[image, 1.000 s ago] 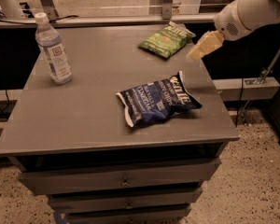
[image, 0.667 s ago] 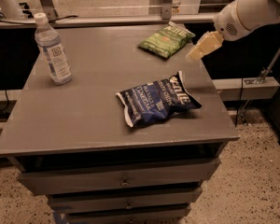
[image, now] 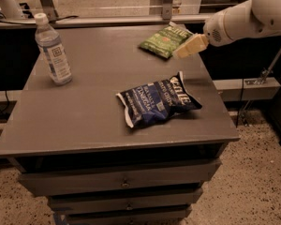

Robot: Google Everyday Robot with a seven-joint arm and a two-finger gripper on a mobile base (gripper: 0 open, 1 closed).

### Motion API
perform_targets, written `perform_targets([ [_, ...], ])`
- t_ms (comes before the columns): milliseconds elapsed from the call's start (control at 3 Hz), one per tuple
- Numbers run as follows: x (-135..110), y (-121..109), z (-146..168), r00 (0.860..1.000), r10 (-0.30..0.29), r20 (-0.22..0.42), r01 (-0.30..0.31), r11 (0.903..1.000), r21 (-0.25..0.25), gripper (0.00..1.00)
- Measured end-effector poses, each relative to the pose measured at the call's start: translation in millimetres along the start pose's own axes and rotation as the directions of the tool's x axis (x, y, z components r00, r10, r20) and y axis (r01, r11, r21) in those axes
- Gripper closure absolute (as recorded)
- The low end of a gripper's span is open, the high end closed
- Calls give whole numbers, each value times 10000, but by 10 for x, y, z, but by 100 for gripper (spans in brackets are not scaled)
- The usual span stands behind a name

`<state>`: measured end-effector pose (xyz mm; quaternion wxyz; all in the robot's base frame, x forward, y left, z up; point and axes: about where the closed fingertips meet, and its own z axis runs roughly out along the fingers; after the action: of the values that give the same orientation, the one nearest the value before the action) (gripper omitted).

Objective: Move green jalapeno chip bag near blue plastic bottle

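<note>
Camera view finding: your task is not yet done. The small crinkly green jalapeno chip bag (image: pixel 163 41) lies far right on the grey bench (image: pixel 84 116), well apart from the clear, white-capped blue plastic bottle (image: pixel 52 50) at far left. Your gripper (image: pixel 191 46) sits at the bag's right edge; I cannot tell its opening, but it holds nothing. Grasp, carry and placement remain.

High frontal view — hand (image: pixel 187 48) upper right.

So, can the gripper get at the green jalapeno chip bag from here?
Probably yes: the gripper sits at the right edge of the green jalapeno chip bag, nothing between them; the dark blue chip bag lies clear, nearer the front.
</note>
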<state>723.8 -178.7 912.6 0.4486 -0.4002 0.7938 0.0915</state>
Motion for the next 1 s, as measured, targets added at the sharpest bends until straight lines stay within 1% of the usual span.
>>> perform_targets([
  [333, -122, -237, 227, 9890, 827, 1225, -910, 9938, 639, 0],
  [667, -237, -449, 427, 9669, 1335, 2174, -1598, 9812, 1083, 0],
  [1000, -265, -566, 628, 9548, 1523, 2552, -1944, 9696, 1487, 0],
])
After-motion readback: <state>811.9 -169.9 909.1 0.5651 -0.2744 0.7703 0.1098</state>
